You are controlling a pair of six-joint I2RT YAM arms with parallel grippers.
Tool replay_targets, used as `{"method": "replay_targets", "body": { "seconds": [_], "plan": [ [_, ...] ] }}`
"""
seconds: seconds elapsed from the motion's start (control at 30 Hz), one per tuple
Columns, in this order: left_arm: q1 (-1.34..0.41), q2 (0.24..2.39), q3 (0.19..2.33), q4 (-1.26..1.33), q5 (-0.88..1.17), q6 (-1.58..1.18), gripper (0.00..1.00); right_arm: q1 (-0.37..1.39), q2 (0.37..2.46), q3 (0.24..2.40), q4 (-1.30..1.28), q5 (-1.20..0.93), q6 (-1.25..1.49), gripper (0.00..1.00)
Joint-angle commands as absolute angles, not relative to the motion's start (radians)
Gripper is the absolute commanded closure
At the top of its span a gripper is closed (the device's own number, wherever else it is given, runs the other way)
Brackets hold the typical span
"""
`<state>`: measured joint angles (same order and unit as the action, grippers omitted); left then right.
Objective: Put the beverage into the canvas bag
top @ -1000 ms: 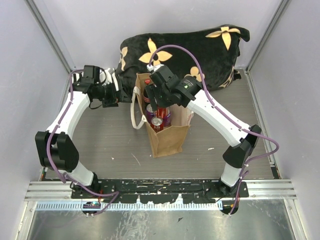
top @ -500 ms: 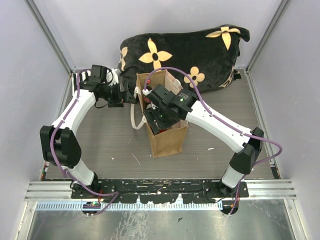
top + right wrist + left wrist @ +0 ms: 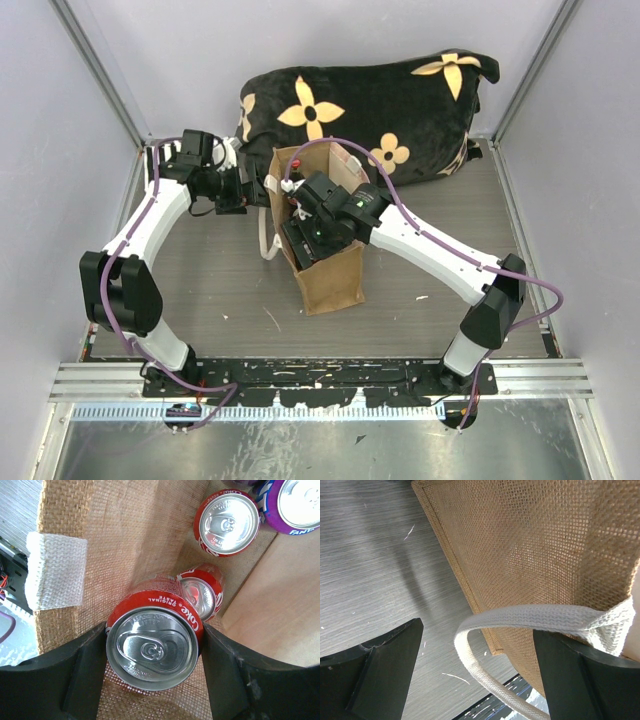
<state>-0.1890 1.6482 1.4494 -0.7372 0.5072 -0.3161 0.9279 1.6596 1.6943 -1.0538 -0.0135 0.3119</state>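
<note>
Five beverage cans show in the right wrist view, three red and two purple, all inside the tall tan-brown canvas bag (image 3: 130, 530). The red aluminium Coke can (image 3: 154, 647) is pinched between the two black fingers of the right gripper (image 3: 154, 655). It is hard against the woven wall at 9 o'clock, with no spare room on that side. A second red can (image 3: 204, 592) sits just beside it at 1 o'clock, partly covered by it. A third red can (image 3: 227, 522), the purple Fanta can (image 3: 295, 502) and another purple can stand farther along the same line, and the frame edge cuts off the purple ones. A smooth tan inner panel (image 3: 265, 595) closes the 3 o'clock side. One cream strap patch (image 3: 52, 570) is stitched at the bag rim.

From above, the bag stands upright on the grey wood-grain desk (image 3: 200, 270), with open desk at its 3, 6 and 9 o'clock. One black cushion with tan flowers (image 3: 370, 100) lies close at 12 o'clock; whether it touches the bag cannot be told. The right wrist fills the bag mouth and hides the fingers and cans in that view.

The left gripper (image 3: 477, 650) is at the bag's 10 o'clock with its fingers spread wide. One cream strap handle (image 3: 520, 617) loops between them, unpinched.
</note>
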Motion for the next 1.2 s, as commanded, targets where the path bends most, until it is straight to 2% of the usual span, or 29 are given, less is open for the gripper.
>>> {"method": "replay_targets", "body": {
  "seconds": [0.0,0.27,0.53,0.9,1.17],
  "plan": [
    [-0.193,1.649,1.464,-0.714,0.512,-0.307,0.02,0.948,1.648,1.694,-1.052,-0.074,0.321,0.99],
    [-0.194,1.658,1.454,-0.708,0.520,-0.308,0.02,0.949,1.620,1.773,-1.119,-0.022,0.327,0.99],
    [-0.202,1.668,1.459,-0.697,0.522,-0.313,0.02,0.949,1.667,1.934,-1.183,-0.090,0.318,0.99],
    [-0.209,1.667,1.450,-0.690,0.517,-0.308,0.02,0.949,1.718,1.843,-1.105,-0.301,0.269,0.99],
    [-0.208,1.650,1.441,-0.694,0.519,-0.300,0.02,0.949,1.772,1.875,-1.147,-0.248,0.208,0.99]
  ]
}}
